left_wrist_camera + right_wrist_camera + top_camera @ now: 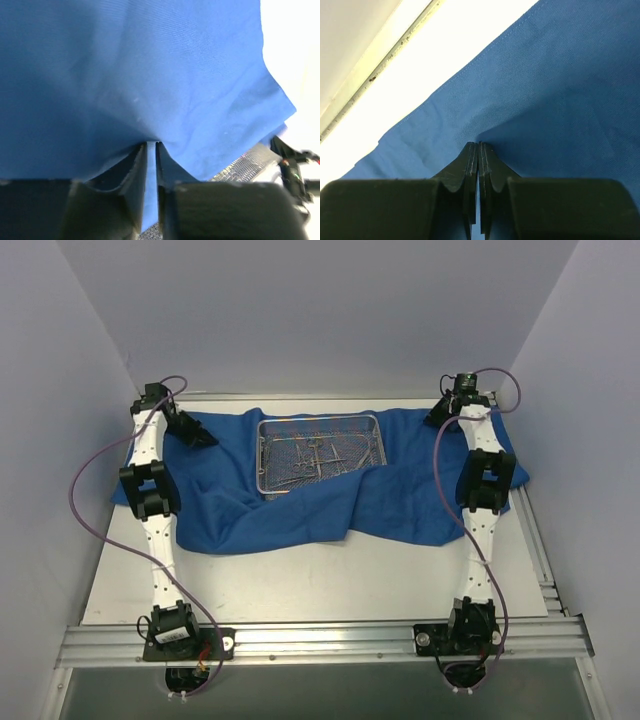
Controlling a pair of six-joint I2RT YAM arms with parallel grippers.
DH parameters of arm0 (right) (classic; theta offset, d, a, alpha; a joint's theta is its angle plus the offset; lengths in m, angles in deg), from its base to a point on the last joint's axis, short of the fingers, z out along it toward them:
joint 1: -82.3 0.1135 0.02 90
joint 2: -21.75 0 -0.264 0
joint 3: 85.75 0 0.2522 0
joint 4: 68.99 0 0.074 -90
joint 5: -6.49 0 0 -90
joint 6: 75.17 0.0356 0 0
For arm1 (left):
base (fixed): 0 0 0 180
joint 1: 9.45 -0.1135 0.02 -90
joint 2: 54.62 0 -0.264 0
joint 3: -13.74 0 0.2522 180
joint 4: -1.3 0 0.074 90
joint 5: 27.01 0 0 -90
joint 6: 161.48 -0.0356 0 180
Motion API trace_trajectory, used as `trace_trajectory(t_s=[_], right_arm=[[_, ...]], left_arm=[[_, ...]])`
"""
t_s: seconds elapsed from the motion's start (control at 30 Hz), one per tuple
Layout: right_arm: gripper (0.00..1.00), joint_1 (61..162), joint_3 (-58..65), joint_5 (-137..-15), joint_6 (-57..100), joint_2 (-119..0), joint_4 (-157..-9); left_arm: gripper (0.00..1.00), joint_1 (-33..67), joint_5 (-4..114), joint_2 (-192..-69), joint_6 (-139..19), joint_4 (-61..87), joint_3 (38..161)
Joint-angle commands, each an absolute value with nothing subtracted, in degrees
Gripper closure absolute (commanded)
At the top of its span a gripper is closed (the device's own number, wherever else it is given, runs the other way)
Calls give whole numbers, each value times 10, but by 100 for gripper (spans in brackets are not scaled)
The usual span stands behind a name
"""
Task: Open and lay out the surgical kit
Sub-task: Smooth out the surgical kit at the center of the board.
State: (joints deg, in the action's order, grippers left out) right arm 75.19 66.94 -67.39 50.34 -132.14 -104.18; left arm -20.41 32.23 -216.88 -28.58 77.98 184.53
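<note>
— Where do we find the kit?

— We see the blue cloth wrap spread over the far half of the table, reaching nearly from its left edge to its right edge. The wire-mesh tray sits on the cloth at the middle of the far edge. The instruments lie inside it, too small for us to count.

— Is the tray uncovered?

— Mostly. We see a fold of cloth lapping over its near right corner.

— And the left gripper?

— It is at the table's far left corner, on the cloth there. Its fingers are almost together, with only a thin slit between them. That slit is filled with blue cloth, and creases run in toward the tips, so we read it as a pinch on the wrap.

— The right gripper?

— It is at the far right corner. Its fingers are pressed together on a thin layer of the cloth, close to the hemmed edge.
</note>
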Motion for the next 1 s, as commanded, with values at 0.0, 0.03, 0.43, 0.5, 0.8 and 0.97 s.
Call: trace_trajectory(t_s=[0.0, 0.03, 0.43, 0.5, 0.8, 0.97], right_arm=[[100, 751, 671, -689, 469, -1292, -1100], [100, 753, 666, -687, 461, -1278, -1098], [100, 789, 456, -744, 359, -1031, -1148], [100, 801, 418, -754, 356, -1010, -1157], [100, 862, 373, -833, 328, -1036, -1219], [99, 863, 321, -871, 336, -1052, -1195]], left_arm=[[78, -208, 403, -2064, -318, 718, 1809], [75, -207, 434, -2045, -339, 729, 1802], [72, -139, 559, -1814, -409, 769, 1519], [73, -124, 554, -1810, -409, 777, 1501], [75, -78, 582, -1872, -427, 830, 1517], [80, -74, 593, -1930, -412, 851, 1518]])
